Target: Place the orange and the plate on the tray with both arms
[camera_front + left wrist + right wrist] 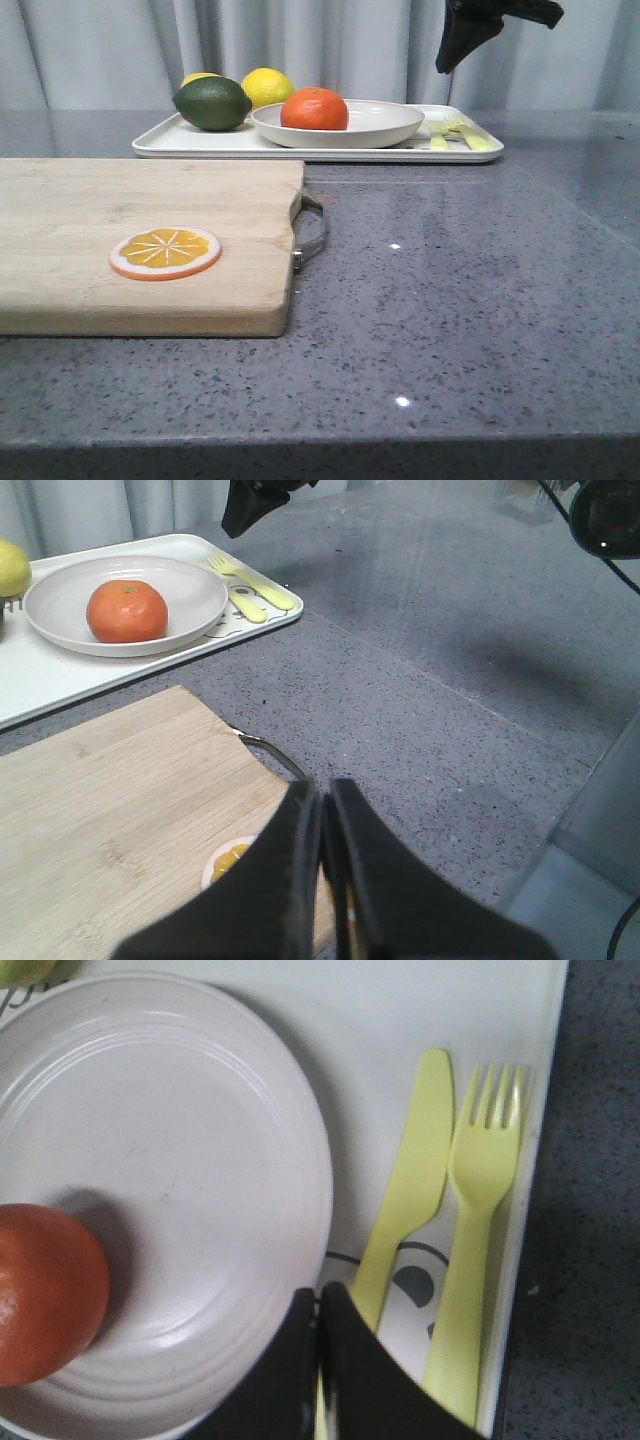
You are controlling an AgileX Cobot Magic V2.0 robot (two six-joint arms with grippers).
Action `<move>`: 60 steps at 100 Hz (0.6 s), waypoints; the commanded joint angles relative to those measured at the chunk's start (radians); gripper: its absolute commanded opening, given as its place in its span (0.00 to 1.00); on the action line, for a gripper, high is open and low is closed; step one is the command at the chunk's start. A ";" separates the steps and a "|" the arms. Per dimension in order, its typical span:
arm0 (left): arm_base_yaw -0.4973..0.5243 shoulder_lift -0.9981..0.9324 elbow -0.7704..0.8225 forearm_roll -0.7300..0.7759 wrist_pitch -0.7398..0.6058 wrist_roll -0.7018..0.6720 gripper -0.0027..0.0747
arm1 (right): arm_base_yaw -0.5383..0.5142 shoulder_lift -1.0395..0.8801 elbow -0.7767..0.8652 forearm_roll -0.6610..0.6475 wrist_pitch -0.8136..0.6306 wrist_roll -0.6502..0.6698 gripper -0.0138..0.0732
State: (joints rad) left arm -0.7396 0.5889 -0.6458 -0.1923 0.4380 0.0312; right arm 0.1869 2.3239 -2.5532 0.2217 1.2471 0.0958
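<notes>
The orange [314,108] sits inside the off-white plate [390,125], and the plate rests on the white tray [200,145] at the back of the table. My right gripper [443,68] hangs shut and empty in the air above the tray's right end. In the right wrist view its tips [320,1295] are over the plate's rim [300,1160], with the orange [45,1295] off to one side. My left gripper [322,790] is shut and empty over the cutting board's handle end, far from the orange [127,611] and plate [190,590].
A wooden cutting board [130,230] with a metal handle lies front left, carrying an orange slice [165,252]. On the tray are also an avocado [212,103], a lemon [267,87], and a yellow-green knife [410,1190] and fork [480,1210].
</notes>
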 commanded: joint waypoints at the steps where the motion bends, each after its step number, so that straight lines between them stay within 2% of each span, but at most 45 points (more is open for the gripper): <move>1: -0.001 0.001 -0.026 -0.007 -0.075 -0.008 0.01 | 0.019 -0.101 -0.032 -0.030 -0.006 -0.005 0.08; 21: -0.001 0.001 -0.026 -0.009 -0.075 -0.008 0.01 | 0.052 -0.145 -0.032 -0.036 0.022 -0.007 0.08; 60: -0.001 0.001 -0.026 -0.009 -0.075 -0.008 0.01 | 0.053 -0.243 -0.030 -0.047 0.051 -0.008 0.08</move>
State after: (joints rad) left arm -0.7396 0.5889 -0.6458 -0.1923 0.4380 0.0312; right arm 0.2455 2.1726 -2.5532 0.1786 1.2471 0.0955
